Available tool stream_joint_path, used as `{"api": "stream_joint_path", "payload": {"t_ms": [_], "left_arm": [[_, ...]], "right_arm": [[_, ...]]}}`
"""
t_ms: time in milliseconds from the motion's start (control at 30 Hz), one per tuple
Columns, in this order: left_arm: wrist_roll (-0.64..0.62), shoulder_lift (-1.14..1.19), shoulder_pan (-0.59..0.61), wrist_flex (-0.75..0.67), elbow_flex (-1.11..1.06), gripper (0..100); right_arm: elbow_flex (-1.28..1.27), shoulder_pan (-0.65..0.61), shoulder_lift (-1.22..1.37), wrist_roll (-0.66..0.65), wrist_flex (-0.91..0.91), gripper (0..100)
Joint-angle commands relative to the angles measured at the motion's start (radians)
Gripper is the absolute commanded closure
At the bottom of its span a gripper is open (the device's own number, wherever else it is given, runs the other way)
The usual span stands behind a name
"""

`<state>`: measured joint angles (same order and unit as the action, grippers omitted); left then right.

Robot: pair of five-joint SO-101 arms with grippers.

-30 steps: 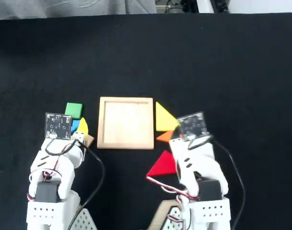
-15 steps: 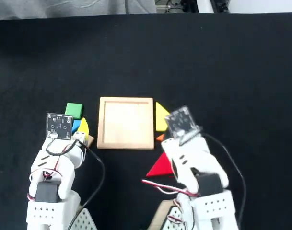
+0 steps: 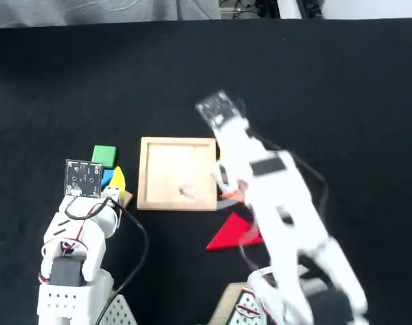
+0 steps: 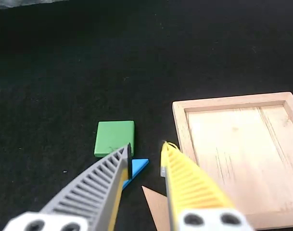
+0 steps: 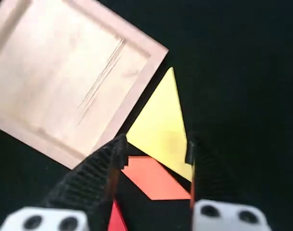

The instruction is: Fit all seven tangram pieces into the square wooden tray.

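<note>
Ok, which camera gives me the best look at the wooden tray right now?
The high view: the tray shows nearly whole, with the right arm covering just its right edge. Both wrist views cut part of it off at the picture's edge.

A black cloth covers the worktop (image 3: 341, 101) from edge to edge, matte and faintly fuzzy, with bare stretches towards 12, 3 and 9 o'clock. Beyond its far edge, at 11 o'clock, lies a strip of grey fabric (image 3: 104, 10) in soft folds. Beside it, around 12 to 1 o'clock, sits a dark tangle of cables (image 3: 260, 8), too small to make out further. A plain white surface (image 3: 375, 8) fills the corner at 1 o'clock. At 7 o'clock a white perforated plate (image 3: 118, 313) lies on the cloth, and at 6 o'clock a tan wooden board (image 3: 226, 308) meets the near edge.
</note>
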<state>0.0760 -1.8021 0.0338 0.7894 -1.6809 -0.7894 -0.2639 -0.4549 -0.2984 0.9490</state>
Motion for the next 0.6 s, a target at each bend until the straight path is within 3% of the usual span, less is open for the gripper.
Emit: {"api": "stream_joint_path", "payload": {"t_ms": [0,133,567], "left_arm": [[0.009,0.003,-0.01,-0.005,-0.021,88],[0.009,0.003,-0.01,-0.005,-0.021,88],[0.009,0.003,-0.01,-0.002,-0.021,88]], "right_arm": [[0.395,-0.014,0.406,-0.011,0.172,78.0],[0.529,-0.014,0.598,-0.078,0.292,78.2],[0.39,0.031,0.607,-0.103,0.115,77.9]]}}
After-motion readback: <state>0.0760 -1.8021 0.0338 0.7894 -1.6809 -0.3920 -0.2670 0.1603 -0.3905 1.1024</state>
